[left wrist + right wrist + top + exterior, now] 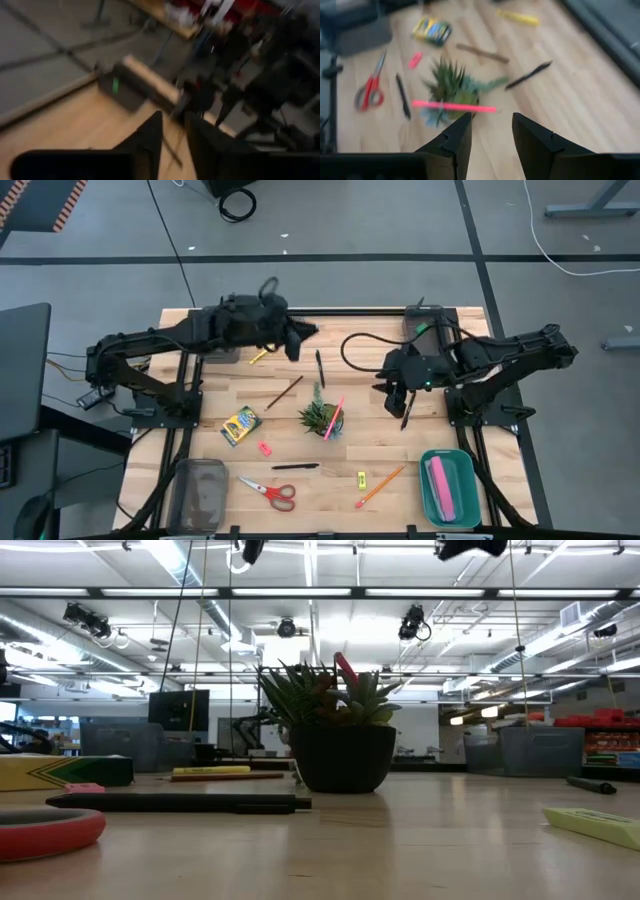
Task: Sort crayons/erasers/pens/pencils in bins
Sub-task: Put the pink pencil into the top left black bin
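Both arms are matte black throughout — chunky jointed links on dark bases bolted to black rails along the light wooden slatted table (300, 420), the left arm's body bulkier near its wrist. A black cable loops in an arc off the right arm beside its wrist housing, which carries a small green light, and thin wires trail from the left arm's base off the table's edge. Each gripper — left gripper (172, 137), right gripper (490, 132) — ends in two flat, angular black fingers tapering to pointed tips.
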